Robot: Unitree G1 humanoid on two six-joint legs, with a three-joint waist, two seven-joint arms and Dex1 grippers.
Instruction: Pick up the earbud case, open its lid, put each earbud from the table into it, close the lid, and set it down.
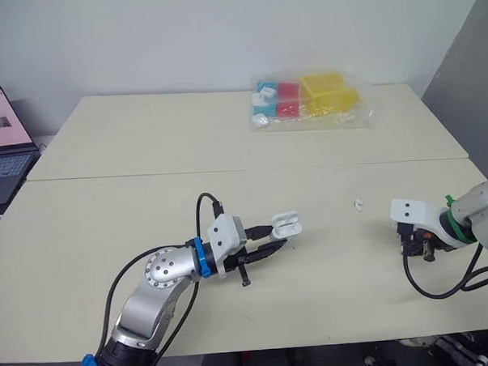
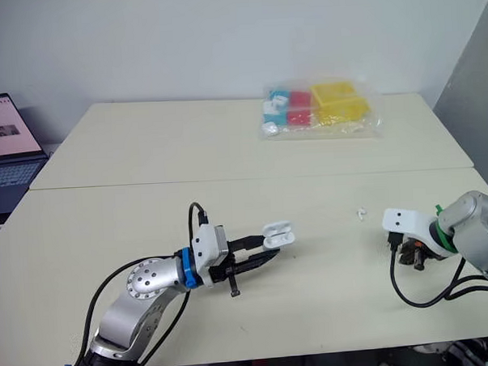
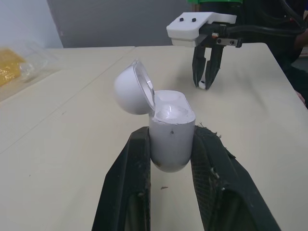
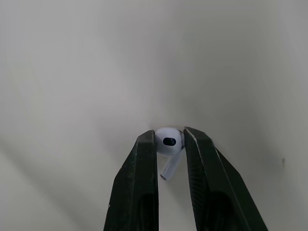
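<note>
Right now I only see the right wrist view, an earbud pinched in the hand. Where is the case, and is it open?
Observer: The left hand holds the earbud case, lid tipped open.
Operator: Any earbud left on the table?
Observer: What looks like the second earbud lies on the table, nearer the right hand.
Operator: Anything else there?
Observer: A clear bag of coloured blocks at the table's far edge.

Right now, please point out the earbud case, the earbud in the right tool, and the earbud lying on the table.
earbud case [image 3: 171, 132]: left wrist view, on the front of its body.
held earbud [image 4: 168, 141]: right wrist view, on its round head.
loose earbud [image 1: 359, 204]: left eye view, on its middle.
</note>
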